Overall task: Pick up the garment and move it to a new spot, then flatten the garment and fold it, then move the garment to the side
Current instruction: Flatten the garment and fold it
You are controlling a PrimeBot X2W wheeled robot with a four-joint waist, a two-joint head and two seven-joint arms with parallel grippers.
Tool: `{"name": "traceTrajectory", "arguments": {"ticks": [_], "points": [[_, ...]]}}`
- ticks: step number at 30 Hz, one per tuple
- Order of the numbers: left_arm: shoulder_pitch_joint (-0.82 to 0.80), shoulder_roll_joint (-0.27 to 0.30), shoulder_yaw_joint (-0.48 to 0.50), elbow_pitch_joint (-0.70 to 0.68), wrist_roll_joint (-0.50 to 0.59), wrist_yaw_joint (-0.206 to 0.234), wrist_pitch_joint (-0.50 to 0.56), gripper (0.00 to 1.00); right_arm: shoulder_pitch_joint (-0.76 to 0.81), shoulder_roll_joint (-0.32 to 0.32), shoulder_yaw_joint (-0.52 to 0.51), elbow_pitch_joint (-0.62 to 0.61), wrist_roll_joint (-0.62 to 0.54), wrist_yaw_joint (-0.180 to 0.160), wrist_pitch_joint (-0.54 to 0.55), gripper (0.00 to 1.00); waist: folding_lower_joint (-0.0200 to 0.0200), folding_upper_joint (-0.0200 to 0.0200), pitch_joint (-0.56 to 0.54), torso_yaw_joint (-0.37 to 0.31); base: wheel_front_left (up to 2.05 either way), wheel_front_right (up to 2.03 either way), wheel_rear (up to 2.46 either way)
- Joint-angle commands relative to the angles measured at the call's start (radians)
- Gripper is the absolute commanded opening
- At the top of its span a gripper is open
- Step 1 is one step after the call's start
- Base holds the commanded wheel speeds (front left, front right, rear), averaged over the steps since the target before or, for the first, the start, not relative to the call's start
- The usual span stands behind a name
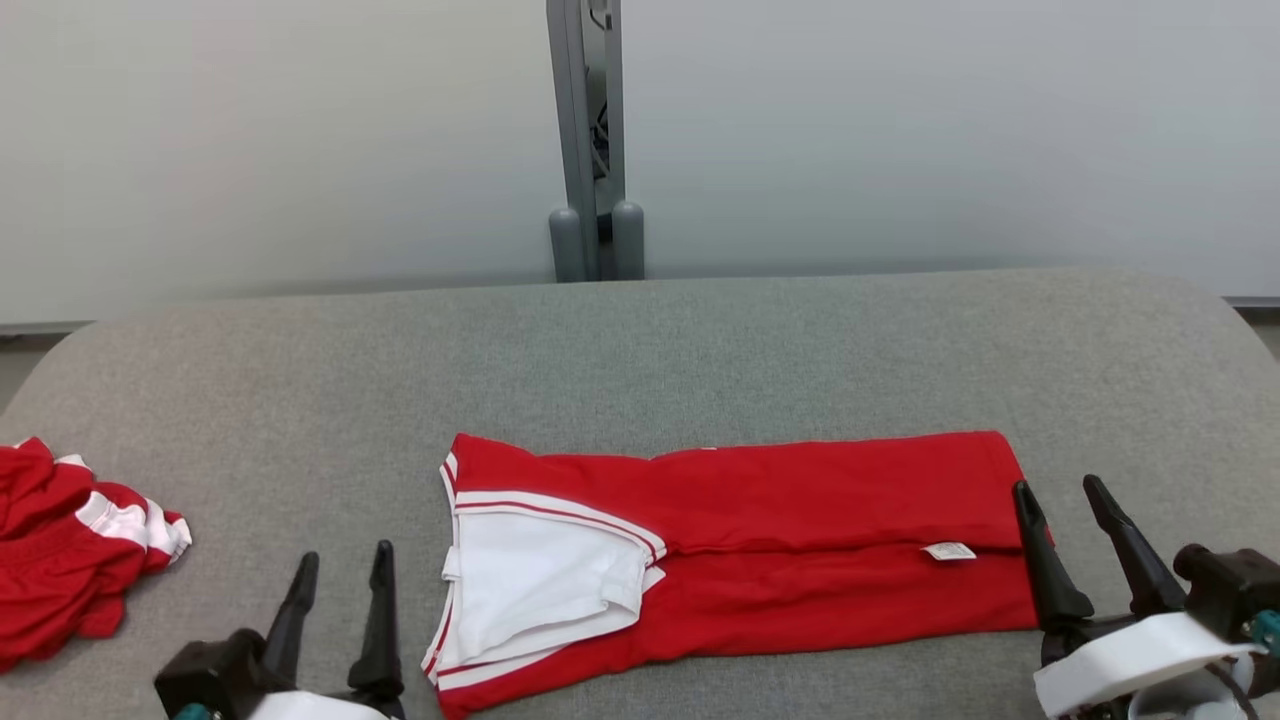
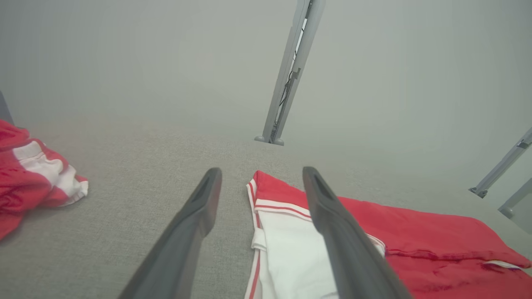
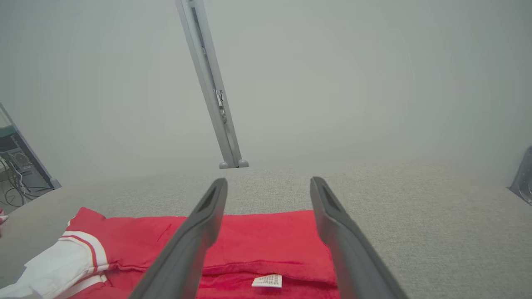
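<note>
Red-and-white cloth heap partly beyond the left edge; garment corner beyond the bottom.

Likely a lab or office test bay. Behind grey cloth-covered table: plain pale partition panels joined by grey metal post with wiring inside. Beyond table's left end: computer case, loose cables.

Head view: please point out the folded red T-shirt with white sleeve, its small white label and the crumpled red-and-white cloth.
Folded red T-shirt with white sleeve [image 1: 800, 495]: head view, red upper layer.
Small white label [image 1: 948, 551]: head view, its middle.
Crumpled red-and-white cloth [image 1: 50, 560]: head view, red part.
</note>
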Motion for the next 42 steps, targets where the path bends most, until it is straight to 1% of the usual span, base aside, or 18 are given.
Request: {"name": "traceTrajectory", "arguments": {"ticks": [1,5,9,11,13,17,18,23,29,38,40,42], "points": [[0.018,-0.014,0.012,-0.004,0.027,-0.014,-0.004,1.00,0.021,0.009,-0.018,-0.028,-0.016,0.000,-0.008,1.00,0.0000,-0.0001,-0.022,0.000,0.00,0.00,0.00],[0.071,-0.070,0.055,-0.003,0.121,-0.051,-0.004,1.00,0.105,0.053,-0.057,-0.096,-0.066,0.000,-0.008,1.00,0.0000,-0.0001,-0.057,0.010,0.00,0.00,0.00],[0.124,-0.116,0.090,0.013,0.179,-0.098,-0.004,1.00,0.181,0.073,-0.071,-0.138,-0.123,0.000,-0.008,1.00,0.0000,-0.0001,-0.090,0.015,0.00,0.00,0.00],[0.142,-0.129,0.108,0.020,0.220,-0.114,-0.004,1.00,0.217,0.080,-0.072,-0.141,-0.143,0.000,-0.008,1.00,0.0000,-0.0001,-0.104,0.014,0.00,0.00,0.00],[0.164,-0.153,0.129,0.021,0.248,-0.128,-0.004,1.00,0.243,0.088,-0.075,-0.144,-0.150,0.000,-0.008,1.00,0.0000,-0.0001,-0.115,0.012,0.00,0.00,0.00],[0.196,-0.184,0.182,0.001,0.305,-0.167,-0.004,1.00,0.283,0.103,-0.082,-0.148,-0.149,0.000,-0.008,1.00,0.0000,-0.0001,-0.129,0.006,0.00,0.00,0.00],[0.196,-0.184,0.182,0.001,0.305,-0.167,-0.004,1.00,0.283,0.103,-0.082,-0.148,-0.149,0.000,-0.008,1.00,0.0000,-0.0001,-0.129,0.006,0.00,0.00,0.00],[0.233,-0.218,0.225,-0.004,0.359,-0.190,-0.004,1.00,0.302,0.107,-0.072,-0.141,-0.133,0.000,-0.008,1.00,0.0000,-0.0001,-0.139,-0.010,0.00,0.00,0.00],[0.241,-0.236,0.246,0.007,0.407,-0.211,-0.004,1.00,0.304,0.107,-0.073,-0.136,-0.121,0.000,-0.008,1.00,0.0000,-0.0001,-0.141,-0.015,0.00,0.00,0.00],[0.222,-0.247,0.255,0.014,0.433,-0.234,-0.004,1.00,0.283,0.102,-0.079,-0.118,-0.113,0.000,-0.008,1.00,0.0000,-0.0001,-0.123,-0.001,0.00,0.00,0.00],[0.215,-0.248,0.253,0.015,0.439,-0.236,-0.004,1.00,0.266,0.105,-0.090,-0.088,-0.100,0.000,-0.008,1.00,0.0000,-0.0001,-0.112,0.005,0.00,0.00,0.00],[0.214,-0.248,0.256,0.022,0.420,-0.236,-0.004,1.00,0.235,0.098,-0.083,-0.065,-0.092,0.000,-0.008,1.00,0.0000,-0.0001,-0.100,0.015,0.00,0.00,0.00]]}}
